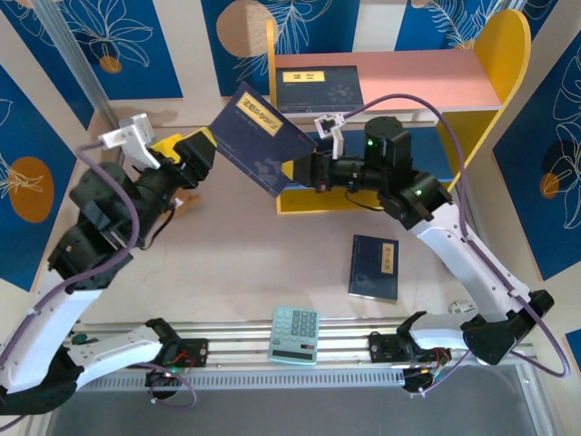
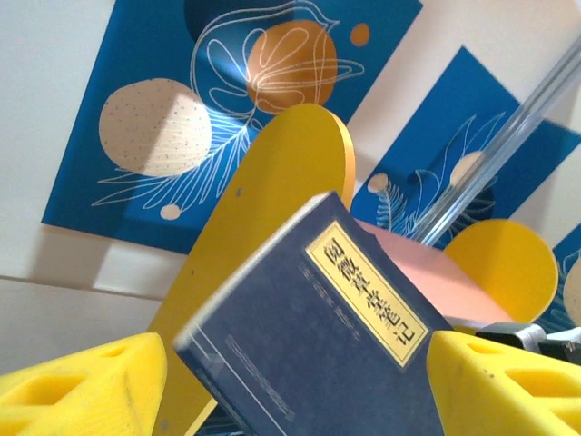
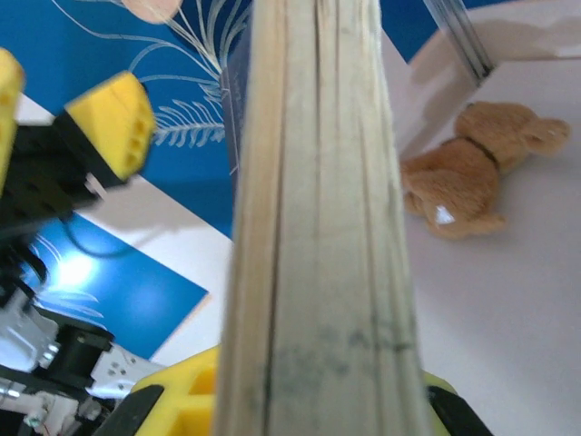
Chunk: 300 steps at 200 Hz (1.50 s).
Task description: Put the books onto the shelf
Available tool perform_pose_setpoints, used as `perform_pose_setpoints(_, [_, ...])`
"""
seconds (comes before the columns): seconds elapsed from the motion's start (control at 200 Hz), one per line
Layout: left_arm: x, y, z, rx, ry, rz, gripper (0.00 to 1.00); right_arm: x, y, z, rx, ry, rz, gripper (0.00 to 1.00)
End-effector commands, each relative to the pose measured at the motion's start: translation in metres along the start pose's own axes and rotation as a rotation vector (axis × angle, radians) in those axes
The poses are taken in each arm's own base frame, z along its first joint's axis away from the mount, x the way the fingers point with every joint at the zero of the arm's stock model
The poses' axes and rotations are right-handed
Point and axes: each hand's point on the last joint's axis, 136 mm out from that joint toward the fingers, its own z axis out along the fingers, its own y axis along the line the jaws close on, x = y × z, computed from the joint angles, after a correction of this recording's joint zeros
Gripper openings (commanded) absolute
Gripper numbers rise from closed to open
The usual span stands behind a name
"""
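Near right, one thin navy-blue book with a yellow label (image 1: 374,266) lies flat on the table (image 1: 227,259). Your right gripper (image 1: 296,171) clenches a second navy book (image 1: 259,136) aloft by its near-right corner, long axis slanting far-left, with your left gripper (image 1: 203,147) released beside it. The yellow-sided, pink-topped shelf (image 1: 408,77) stands just beyond, nearer your right arm.

A navy book (image 2: 300,354) with a yellow title label (image 2: 368,295) sits tilted between the spread yellow fingers (image 2: 82,386) of the left gripper (image 2: 290,395). Behind it rise the shelf's rounded yellow side panel (image 2: 272,182) and pink top board (image 2: 422,277).
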Motion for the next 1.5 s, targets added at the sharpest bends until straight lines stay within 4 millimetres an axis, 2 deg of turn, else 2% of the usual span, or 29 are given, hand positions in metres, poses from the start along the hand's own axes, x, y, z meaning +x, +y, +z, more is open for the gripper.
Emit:
perform_pose_setpoints(0.0, [0.048, 0.008, -0.003, 0.03, 0.32, 0.098, 0.76, 0.023, 0.013, -0.023, -0.045, 0.121, -0.051, 0.05])
perform_pose_setpoints(0.165, [0.079, -0.006, 0.008, 0.234, 0.528, -0.026, 0.72, 0.035, 0.0, -0.04, -0.024, 0.136, -0.019, 0.05])
perform_pose_setpoints(0.25, [0.091, -0.017, 0.012, 0.342, 0.577, -0.082, 0.72, 0.038, -0.002, -0.047, -0.024, 0.13, -0.008, 0.05])
perform_pose_setpoints(0.355, [0.099, -0.018, 0.017, 0.393, 0.601, -0.118, 0.73, 0.039, 0.0, -0.052, -0.034, 0.126, -0.008, 0.05])
perform_pose_setpoints(0.665, [0.104, -0.012, 0.021, 0.392, 0.623, -0.116, 0.74, 0.036, 0.002, -0.056, -0.062, 0.122, -0.005, 0.05])
perform_pose_setpoints(1.07, [0.097, -0.027, 0.017, 0.485, 0.64, -0.103, 0.7, 0.04, 0.015, -0.052, -0.178, 0.193, -0.01, 0.05])
perform_pose_setpoints(1.226, [0.095, -0.032, 0.013, 0.51, 0.645, -0.091, 0.63, 0.039, 0.019, -0.051, -0.201, 0.217, -0.019, 0.05])
perform_pose_setpoints(1.496, [0.093, -0.033, 0.006, 0.523, 0.634, -0.053, 0.34, 0.032, 0.025, -0.046, -0.213, 0.234, -0.032, 0.09])
